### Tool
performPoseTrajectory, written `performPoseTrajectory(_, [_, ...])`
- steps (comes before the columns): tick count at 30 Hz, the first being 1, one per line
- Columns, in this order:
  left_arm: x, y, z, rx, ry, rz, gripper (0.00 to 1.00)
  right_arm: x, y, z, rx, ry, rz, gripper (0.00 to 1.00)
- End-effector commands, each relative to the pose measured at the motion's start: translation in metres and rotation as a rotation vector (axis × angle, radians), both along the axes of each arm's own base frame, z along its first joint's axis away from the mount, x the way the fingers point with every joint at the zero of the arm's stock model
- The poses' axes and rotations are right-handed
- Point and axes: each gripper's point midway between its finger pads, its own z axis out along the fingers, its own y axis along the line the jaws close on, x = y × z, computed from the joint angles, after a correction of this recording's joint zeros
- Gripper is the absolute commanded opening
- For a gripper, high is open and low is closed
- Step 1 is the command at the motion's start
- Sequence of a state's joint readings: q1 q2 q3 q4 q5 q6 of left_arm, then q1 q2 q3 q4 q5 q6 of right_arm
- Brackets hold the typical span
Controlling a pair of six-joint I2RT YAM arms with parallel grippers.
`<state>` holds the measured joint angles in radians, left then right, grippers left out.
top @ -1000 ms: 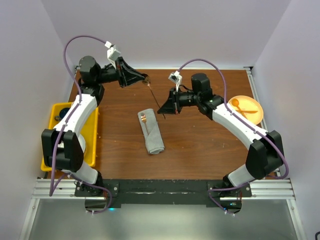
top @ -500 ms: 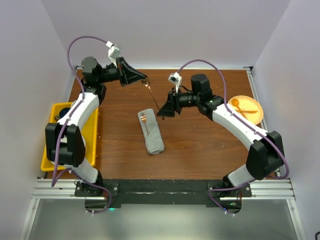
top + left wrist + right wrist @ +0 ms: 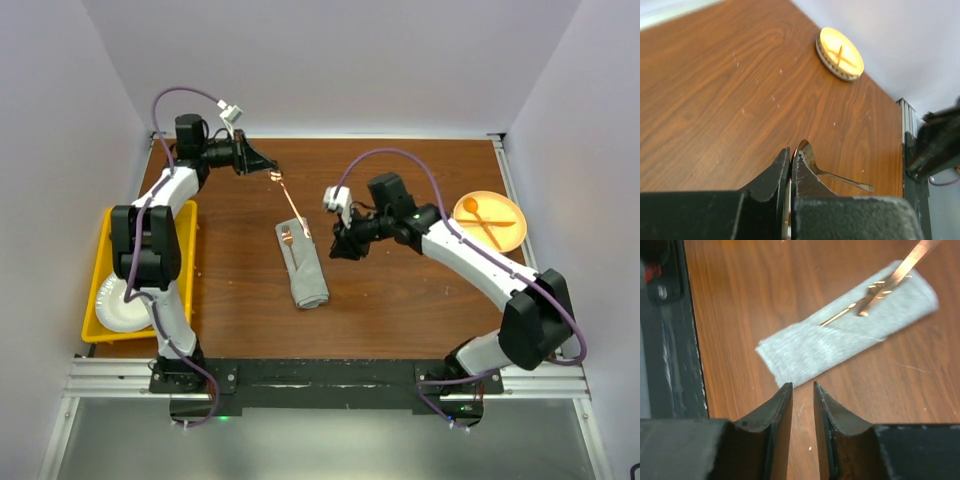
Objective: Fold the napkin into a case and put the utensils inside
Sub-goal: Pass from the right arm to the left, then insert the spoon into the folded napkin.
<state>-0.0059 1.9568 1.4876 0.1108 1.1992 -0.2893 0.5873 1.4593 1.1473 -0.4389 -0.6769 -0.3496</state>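
Right gripper [image 3: 802, 386] has swung down beside the case [image 3: 303, 265], fingers slightly apart, empty. Left gripper [image 3: 790, 152] clamps the spoon [image 3: 291, 204]. Risk: the unsupported handle snags the case's fold.

A pale grey case [image 3: 303, 268] and a shiny copper spoon [image 3: 290, 199] lie against the brown wood-grain table [image 3: 400, 300], alongside an orange plate [image 3: 506, 233] and a yellow bin [image 3: 97, 250].

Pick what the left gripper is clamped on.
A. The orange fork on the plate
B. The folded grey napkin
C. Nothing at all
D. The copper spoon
D: in the left wrist view the left gripper has its jaws shut on the bowl end of the copper spoon, whose thin handle sticks out to one side.
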Motion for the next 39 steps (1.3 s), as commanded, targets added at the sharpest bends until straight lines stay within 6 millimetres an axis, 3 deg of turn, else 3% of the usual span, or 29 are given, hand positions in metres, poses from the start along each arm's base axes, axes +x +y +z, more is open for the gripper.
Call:
performPoseTrajectory(1, [0.004, 0.003, -0.026, 0.067, 0.002, -0.034, 0.0, -0.018, 0.002, -0.024, -0.127, -0.201, 0.196, 0.19])
performPoseTrajectory(3, [0.008, 0.004, -0.044, 0.091, 0.028, -0.036, 0.0, -0.029, 0.01, -0.035, -0.144, -0.238, 0.261, 0.14])
performPoseTrajectory(7, [0.016, 0.006, -0.056, 0.121, 0.025, -0.037, 0.0, -0.044, 0.021, -0.063, -0.182, -0.324, 0.365, 0.12])
performPoseTrajectory(18, [0.019, 0.006, -0.092, 0.179, 0.044, -0.034, 0.0, -0.066, 0.057, -0.098, -0.176, -0.462, 0.494, 0.08])
performPoseTrajectory(23, [0.015, 0.001, -0.107, 0.204, 0.057, -0.052, 0.0, -0.075, 0.056, -0.119, -0.197, -0.447, 0.549, 0.08])
performPoseTrajectory(27, [0.006, -0.005, -0.114, 0.194, 0.077, -0.076, 0.0, -0.07, 0.053, -0.135, -0.234, -0.507, 0.561, 0.07])
performPoseTrajectory(39, [-0.015, -0.02, -0.123, 0.164, 0.125, -0.111, 0.0, -0.064, 0.051, -0.153, -0.317, -0.589, 0.571, 0.05])
